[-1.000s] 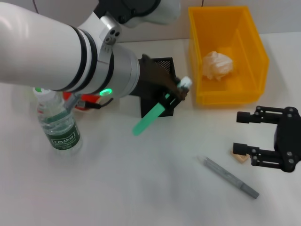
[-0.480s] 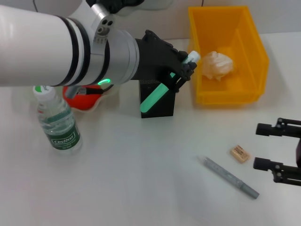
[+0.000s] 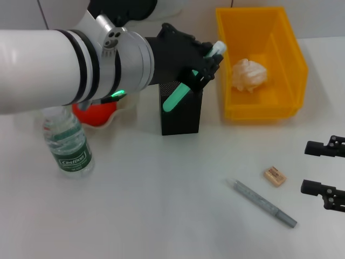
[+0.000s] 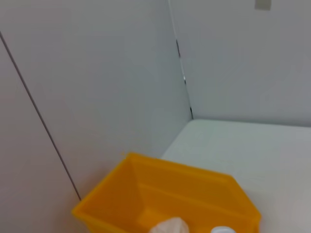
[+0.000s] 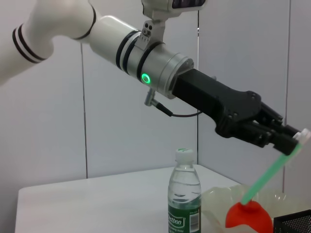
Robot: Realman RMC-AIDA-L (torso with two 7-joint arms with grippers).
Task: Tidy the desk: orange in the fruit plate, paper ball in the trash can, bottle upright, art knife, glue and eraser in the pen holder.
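My left gripper is shut on the glue, a green stick with a white cap, held tilted above the black mesh pen holder. From the right wrist view the same glue slants down from the left gripper. The bottle stands upright at the left. Behind it, the orange lies partly hidden by the arm, in the fruit plate. The paper ball rests inside the yellow trash can. The eraser and grey art knife lie near my open right gripper.
The left arm's white forearm covers the table's back left. The trash can stands close beside the pen holder. A wall rises just behind the table.
The left gripper has carried the glue up and back, from in front of the pen holder to above it. The right gripper has drawn back toward the right edge, away from the eraser.
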